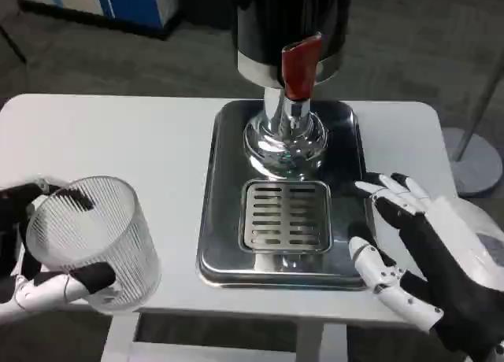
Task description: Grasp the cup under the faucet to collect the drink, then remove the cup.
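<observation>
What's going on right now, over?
Left hand holds clear ribbed cup, off the tray. Right hand open beside tray. Nothing on the grate under red-handled faucet.

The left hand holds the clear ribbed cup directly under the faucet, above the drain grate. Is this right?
Not quite. In the head view the left hand does hold the clear ribbed cup, but off to the left of the metal tray, not under the faucet or above the drain grate.

- I see the dispenser (291,24) cut off by the top edge, upper body out of frame.
- My left hand (31,252) is partly hidden behind the cup (94,240) and clipped at the left edge.
- My right hand (429,260) is clipped at the bottom right corner.
- I see no liquid in the cup.
</observation>
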{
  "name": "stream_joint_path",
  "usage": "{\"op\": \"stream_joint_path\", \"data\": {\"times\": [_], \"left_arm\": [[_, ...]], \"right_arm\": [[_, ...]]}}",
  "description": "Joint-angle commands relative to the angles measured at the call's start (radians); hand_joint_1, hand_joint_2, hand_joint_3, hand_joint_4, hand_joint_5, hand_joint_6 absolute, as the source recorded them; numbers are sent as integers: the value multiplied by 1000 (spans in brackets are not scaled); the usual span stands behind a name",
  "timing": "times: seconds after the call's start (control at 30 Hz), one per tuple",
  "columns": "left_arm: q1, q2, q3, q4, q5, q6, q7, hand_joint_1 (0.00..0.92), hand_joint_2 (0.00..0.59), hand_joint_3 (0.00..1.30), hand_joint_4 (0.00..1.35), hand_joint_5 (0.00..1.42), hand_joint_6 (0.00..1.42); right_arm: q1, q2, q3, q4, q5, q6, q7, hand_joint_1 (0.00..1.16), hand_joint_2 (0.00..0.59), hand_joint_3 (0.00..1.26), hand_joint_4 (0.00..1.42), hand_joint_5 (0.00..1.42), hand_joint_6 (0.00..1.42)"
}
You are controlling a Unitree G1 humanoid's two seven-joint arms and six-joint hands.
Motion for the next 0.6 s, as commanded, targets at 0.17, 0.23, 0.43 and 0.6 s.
{"op": "stream_joint_path", "data": {"times": [0.17,0.23,0.43,0.6], "left_arm": [[-5,9,-2,-17,-16,-9,0,294,72,982,1179,1348,1424],[-3,8,-1,-19,-16,-8,0,291,73,982,1179,1348,1424],[2,7,2,-23,-17,-8,1,288,74,982,1179,1348,1424],[4,6,1,-24,-15,-6,0,285,75,982,1179,1348,1424]], "right_arm": [[12,0,-1,-4,3,-1,8,83,539,206,77,0,163],[14,0,-1,-6,3,-1,7,83,539,206,79,0,163],[18,0,-1,-11,4,-2,8,83,539,206,83,0,163],[22,0,-6,-14,6,-3,6,83,539,206,83,0,163]]}}
